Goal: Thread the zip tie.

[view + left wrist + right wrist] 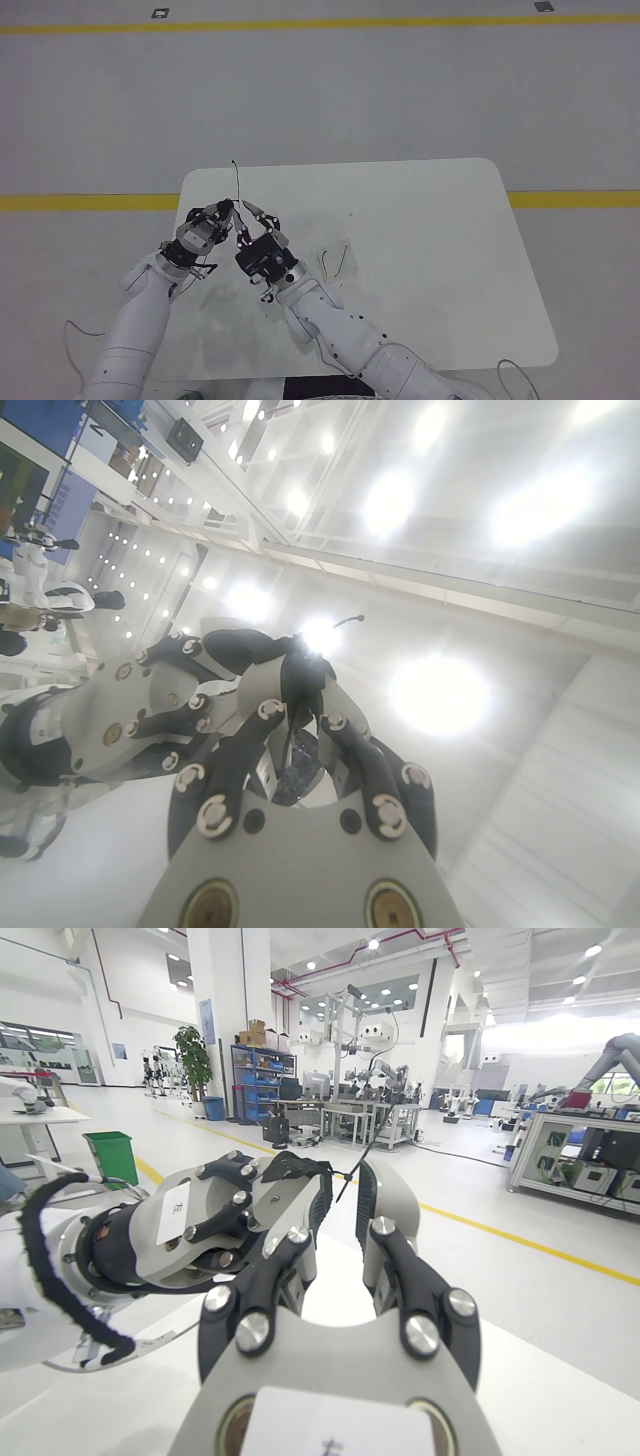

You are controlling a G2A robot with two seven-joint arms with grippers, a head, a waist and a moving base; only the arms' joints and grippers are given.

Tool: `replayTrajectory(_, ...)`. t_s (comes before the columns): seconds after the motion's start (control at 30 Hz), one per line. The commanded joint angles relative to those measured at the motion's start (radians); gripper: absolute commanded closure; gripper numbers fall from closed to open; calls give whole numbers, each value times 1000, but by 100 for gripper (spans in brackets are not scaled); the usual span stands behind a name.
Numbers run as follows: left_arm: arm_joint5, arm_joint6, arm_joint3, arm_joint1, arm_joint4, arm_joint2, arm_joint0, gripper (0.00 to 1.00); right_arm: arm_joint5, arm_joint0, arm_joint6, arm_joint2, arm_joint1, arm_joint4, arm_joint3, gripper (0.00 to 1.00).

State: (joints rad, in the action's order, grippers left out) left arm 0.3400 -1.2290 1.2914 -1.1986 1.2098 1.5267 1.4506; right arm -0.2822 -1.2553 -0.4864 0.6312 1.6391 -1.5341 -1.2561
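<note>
Left gripper (320, 1169) fingers closed on the piece with the small head, held above the worktop (430, 230). Right gripper (346, 1178) fingers apart, flanking the strap. You should pinch squarely, then feed slowly.

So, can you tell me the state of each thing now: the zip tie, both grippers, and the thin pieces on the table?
zip tie: lower end through the small head sticking out of the left gripper, standing up straight, not looped.
left gripper: shut on the piece with the small head.
right gripper: open, one finger on each side of the zip tie, not gripping it.
thin strands: lying loose on the table, apart from both grippers.
</note>
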Motion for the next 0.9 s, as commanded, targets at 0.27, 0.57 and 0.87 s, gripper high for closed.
replayTrajectory(0.27, 0, 0, 0, 0, 0, 0, 0, 100, -4, 3, 6, 8, 12, -19, 14, 89)
replayTrajectory(0.57, 0, 0, 0, 0, 0, 0, 0, 100, -13, 4, 19, 19, 21, -35, 26, 100)
replayTrajectory(0.87, 0, 0, 0, 0, 0, 0, 0, 100, -58, 44, 12, -15, 6, -36, 68, 100)
